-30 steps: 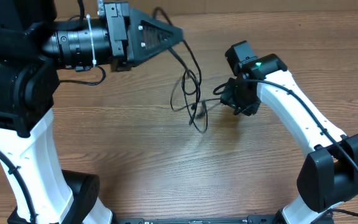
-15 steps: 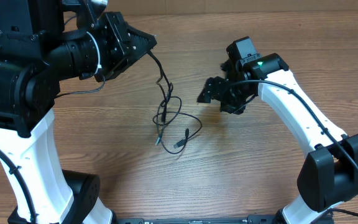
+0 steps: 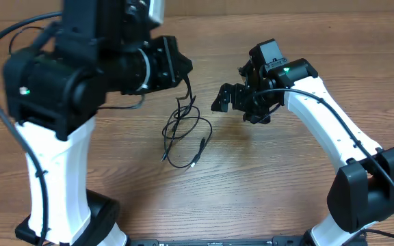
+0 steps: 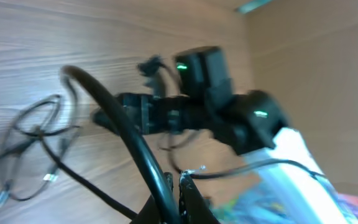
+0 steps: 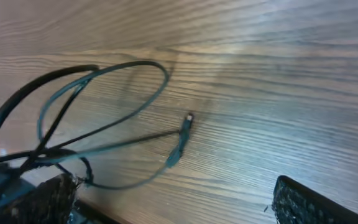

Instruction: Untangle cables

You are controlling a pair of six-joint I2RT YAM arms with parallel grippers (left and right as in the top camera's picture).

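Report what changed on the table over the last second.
The right claw opened and let go of the strand that ran to it. The freed cables swung left and toward the near edge of the table, and now hang from the left claw, whose arm swung in over the table. Unchanged: the left claw stays shut on the cables. The right arm has moved sideways.

Left claw [image 3: 185, 67] pinched shut, right claw [image 5: 173, 202] spread wide.
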